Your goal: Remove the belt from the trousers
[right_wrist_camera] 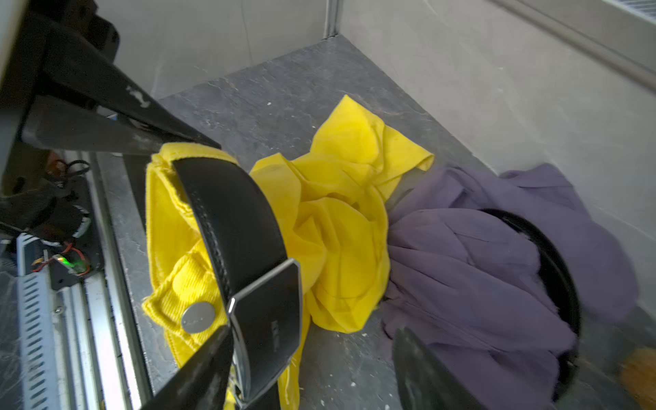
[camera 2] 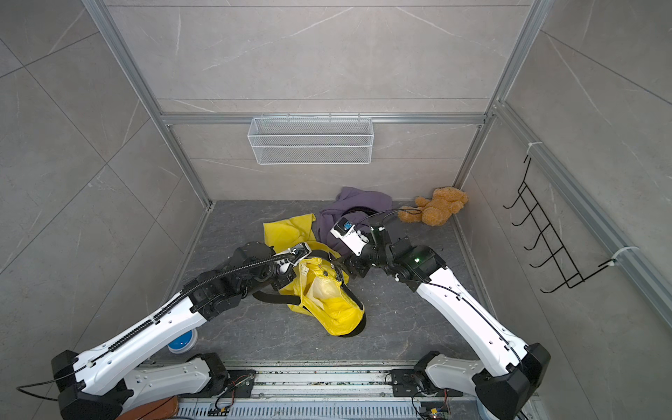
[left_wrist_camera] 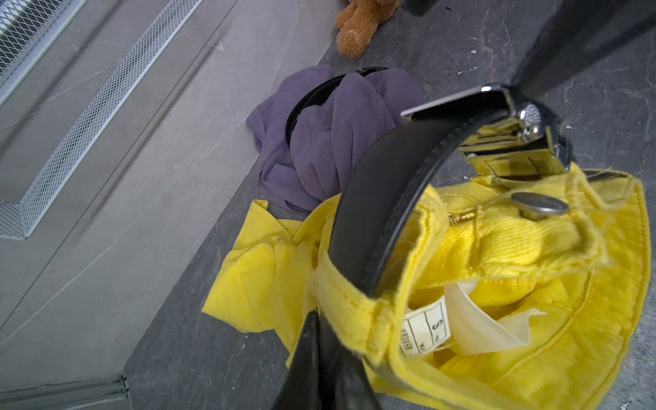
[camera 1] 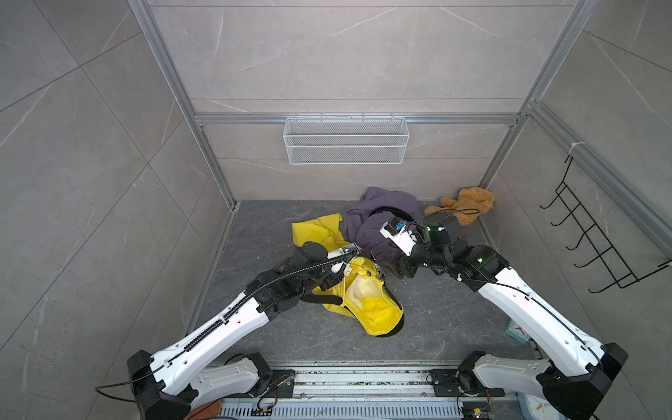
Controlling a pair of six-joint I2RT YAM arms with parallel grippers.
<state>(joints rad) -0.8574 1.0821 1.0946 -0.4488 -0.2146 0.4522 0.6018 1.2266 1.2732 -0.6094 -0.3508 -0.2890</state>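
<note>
Nearest the arms' base, the yellow trousers (camera 1: 371,309) lie crumpled mid-floor. Their waistband is lifted off the floor. The black belt (right_wrist_camera: 234,220) is threaded through the waistband loops, not removed. Its buckle (right_wrist_camera: 266,319) sits just beside the trousers' metal button (right_wrist_camera: 198,317).

The left gripper (left_wrist_camera: 319,330) is pinched together on the waistband edge, right against the belt strap. The right gripper (right_wrist_camera: 314,332) has its fingers apart. The buckle sits between them, close against one finger, and is not clamped.

Beyond the trousers, a purple garment (camera 1: 378,222) is heaped touching the yellow cloth, with a second black belt (right_wrist_camera: 553,255) in it. A teddy bear (camera 1: 469,205) lies in the far corner. A wire basket (camera 1: 345,140) hangs on the back wall.
</note>
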